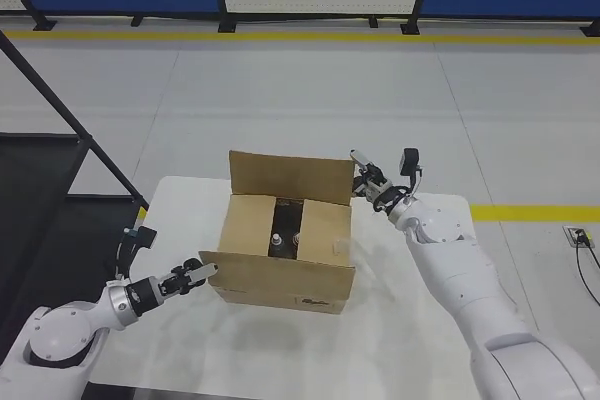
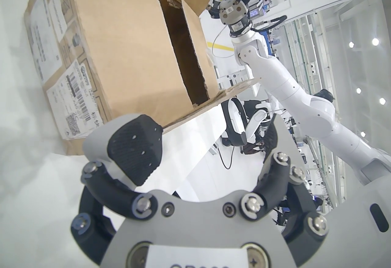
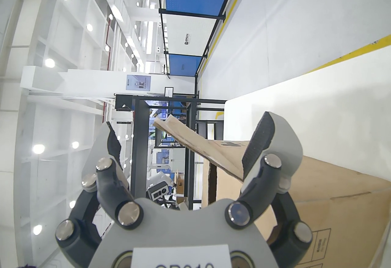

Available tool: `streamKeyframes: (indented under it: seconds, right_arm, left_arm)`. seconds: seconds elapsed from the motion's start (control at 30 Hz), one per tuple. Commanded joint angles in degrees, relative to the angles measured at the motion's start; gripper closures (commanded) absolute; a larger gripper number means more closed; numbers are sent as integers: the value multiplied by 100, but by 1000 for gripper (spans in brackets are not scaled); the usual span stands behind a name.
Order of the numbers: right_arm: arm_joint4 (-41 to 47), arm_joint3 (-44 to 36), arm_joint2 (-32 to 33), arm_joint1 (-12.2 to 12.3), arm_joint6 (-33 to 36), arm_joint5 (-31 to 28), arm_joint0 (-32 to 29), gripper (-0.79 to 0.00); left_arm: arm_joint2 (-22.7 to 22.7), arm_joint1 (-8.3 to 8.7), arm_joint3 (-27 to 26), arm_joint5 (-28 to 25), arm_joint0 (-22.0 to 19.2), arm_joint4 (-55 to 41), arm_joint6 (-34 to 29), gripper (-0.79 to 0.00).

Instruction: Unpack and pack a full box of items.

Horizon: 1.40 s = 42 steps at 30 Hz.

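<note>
One box (image 1: 280,282), two tools (image 1: 202,270) (image 1: 362,172).

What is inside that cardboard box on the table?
Between its half-closed flaps, the cardboard box shows a dark interior with two small pale tops, perhaps bottles. The flaps cover everything else.
</note>
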Motion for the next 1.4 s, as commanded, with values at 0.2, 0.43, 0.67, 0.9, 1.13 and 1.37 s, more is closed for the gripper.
streamKeyframes:
  seconds: [0.2, 0.43, 0.67, 0.9, 1.13, 1.37]
  right_arm:
    - [272, -320, 235, 158, 620, -357, -190, -785]
    - [397, -810, 386, 309, 1355, -293, -400, -785]
    - [392, -1593, 505, 470, 1927, 3, -750, -785]
    - [137, -2560, 446, 562, 1960, 907, -1165, -785]
    - [70, -3610, 436, 635, 1683, 2336, -1634, -785]
    - [24, -4616, 340, 685, 1554, 3328, -2116, -785]
  left_arm:
    - [157, -29, 46, 159, -96, 175, 248, -785]
    - [285, -65, 150, 365, -197, 155, 452, -785]
    - [451, -106, 297, 523, -346, 185, 588, -785]
    - [528, -130, 376, 556, -434, 218, 630, -785]
    - [524, -139, 398, 521, -445, 191, 620, -785]
    - [542, -152, 396, 549, -455, 172, 625, -785]
